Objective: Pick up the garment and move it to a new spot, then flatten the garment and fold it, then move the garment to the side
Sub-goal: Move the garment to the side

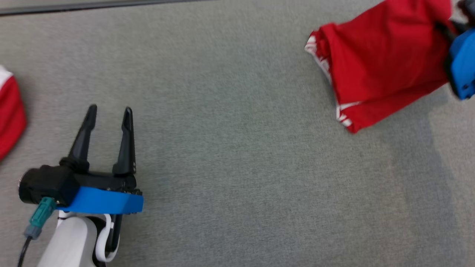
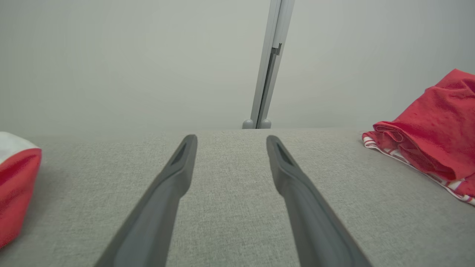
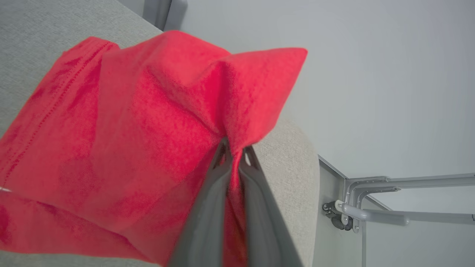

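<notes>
Your right claw (image 3: 233, 150) clamps a bunched fold of the red garment (image 1: 382, 63), which lies toward the desk's (image 1: 237, 167) far right; your left claw (image 1: 109, 109) hangs spread wide, well apart from it.

- The table (image 1: 237, 167) has a grey woven fabric cover, lit evenly.
- Behind its far edge is a plain pale grey wall (image 2: 111, 55) with a slim upright metal post (image 2: 269, 66).
- Beside its rounded corner there is a grey metal bracket (image 3: 352, 207).

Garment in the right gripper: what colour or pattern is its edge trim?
Red-and-white stripes on the trim of the red garment; clearest in the left wrist view.
</notes>
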`<state>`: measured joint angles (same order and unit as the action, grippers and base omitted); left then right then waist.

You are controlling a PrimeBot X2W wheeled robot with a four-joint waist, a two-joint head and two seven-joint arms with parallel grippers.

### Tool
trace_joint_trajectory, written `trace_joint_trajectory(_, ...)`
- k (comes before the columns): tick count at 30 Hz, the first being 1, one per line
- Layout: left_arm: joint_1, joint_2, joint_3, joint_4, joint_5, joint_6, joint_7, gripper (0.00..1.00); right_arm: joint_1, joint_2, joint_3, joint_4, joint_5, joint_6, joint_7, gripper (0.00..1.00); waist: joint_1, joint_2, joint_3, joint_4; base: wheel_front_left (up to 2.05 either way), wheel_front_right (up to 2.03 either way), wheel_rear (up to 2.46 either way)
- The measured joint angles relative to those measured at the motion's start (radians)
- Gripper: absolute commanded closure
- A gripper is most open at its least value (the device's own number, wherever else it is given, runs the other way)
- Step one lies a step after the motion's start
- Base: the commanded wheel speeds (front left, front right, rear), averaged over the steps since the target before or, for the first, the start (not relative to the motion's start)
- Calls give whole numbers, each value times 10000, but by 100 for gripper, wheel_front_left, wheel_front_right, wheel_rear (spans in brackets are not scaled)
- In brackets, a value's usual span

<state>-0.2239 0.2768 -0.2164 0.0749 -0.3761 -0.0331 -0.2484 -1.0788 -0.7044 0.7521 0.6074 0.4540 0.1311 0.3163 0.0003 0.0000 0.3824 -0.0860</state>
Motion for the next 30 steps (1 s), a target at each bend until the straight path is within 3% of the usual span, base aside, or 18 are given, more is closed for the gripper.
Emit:
trace_joint_trajectory(6, -649, 370, -13, -387, 280, -29, 117, 0, -826, -374, -291, 571, -33, 0, -715, 100, 0, 0, 1089, -610, 0, 0, 0)
trace_joint_trajectory(14, -1004, 792, 84, -892, 416, -10, 441, 0, -1503, -872, -293, 957, -1202, 0, -1668, 100, -1, 0, 2211, -1209, 0, 0, 0)
trace_joint_trajectory(24, -1005, 949, 119, -1114, 359, 33, 531, 0, -1848, -951, -1030, 1657, -2487, 0, -2508, 100, -3, 0, 2506, -1445, 0, 0, 0)
trace_joint_trajectory(26, -1005, 951, 107, -1095, 343, 35, 531, 0, -1835, -892, -1145, 1781, -2683, 0, -2638, 68, -3, 0, 2480, -1403, 0, 0, 0)
trace_joint_trajectory(27, -1006, 947, 104, -1085, 336, 63, 531, 0, -1820, -846, -1225, 1843, -2765, 0, -2671, 0, -3, 0, 2462, -1384, 0, 0, 0)
trace_joint_trajectory(30, -1006, 934, 71, -1009, 297, 63, 523, 0, -1773, -696, -1542, 2000, -2982, -2, -2917, 0, -3, 0, 2378, -1319, 0, 0, 0)
